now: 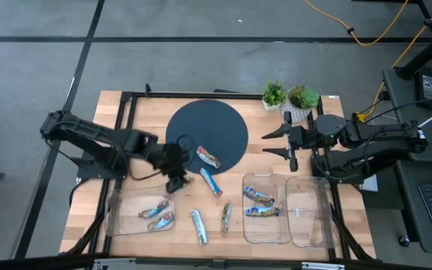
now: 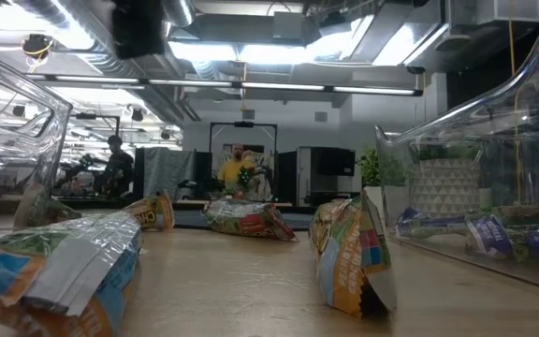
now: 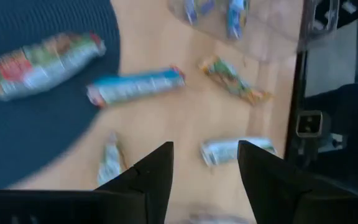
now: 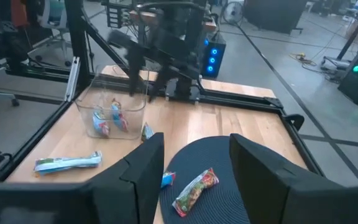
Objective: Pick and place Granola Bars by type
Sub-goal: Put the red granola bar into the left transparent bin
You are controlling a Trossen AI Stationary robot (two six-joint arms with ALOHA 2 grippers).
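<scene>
High view: left gripper (image 1: 175, 180) hangs empty, jaws parted, just off the left tray (image 1: 118, 221).

Bars on either side of it: two in that tray (image 1: 157, 217) just behind its fingers, a blue one (image 1: 211, 181) close ahead on the wood, a red-green one (image 1: 208, 157) on the dark round mat (image 1: 227, 124). For a clean pick, I would line the jaws across the blue bar's narrow width and descend squarely. The right gripper (image 1: 277, 142) waits open beside the mat, holding nothing.
</scene>
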